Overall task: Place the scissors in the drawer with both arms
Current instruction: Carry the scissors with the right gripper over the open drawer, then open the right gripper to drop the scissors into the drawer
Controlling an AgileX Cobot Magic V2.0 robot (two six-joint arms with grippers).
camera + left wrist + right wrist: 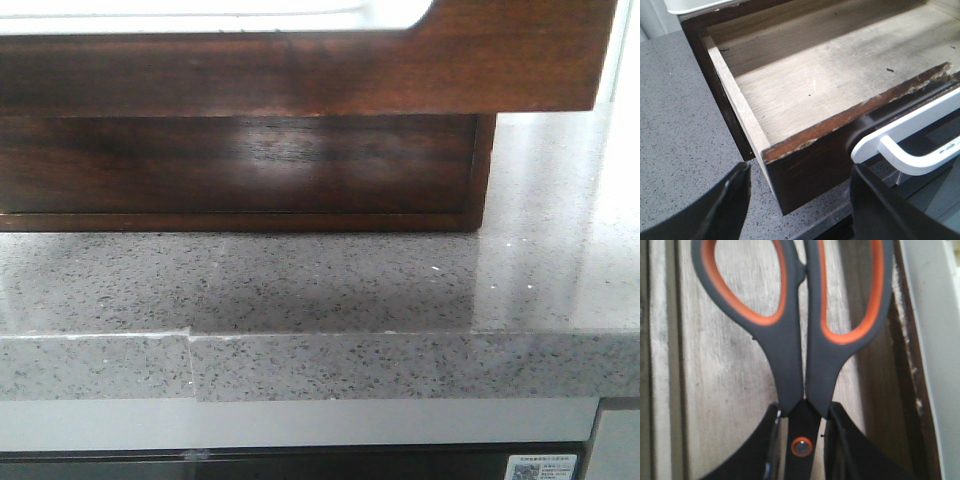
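Note:
The dark reddish-brown drawer [300, 75] is pulled out over the grey counter; its front with the white cut-out fills the top of the front view. In the left wrist view the drawer [805, 150] stands open, its pale wood floor bare. My left gripper [800, 200] is open, its jaws on either side of the drawer's front corner, holding nothing. My right gripper [801, 440] is shut on the scissors [795, 340], which have grey handles with orange lining, gripped at the pivot. They hang over the pale wood floor of the drawer [725, 380]. Neither gripper shows in the front view.
A speckled grey stone counter [320, 290] carries the drawer cabinet [240, 165]; its front edge runs across the front view. A white curved handle [910, 145] sits beside the drawer front. A white strip [935, 340] borders the drawer's dark side wall.

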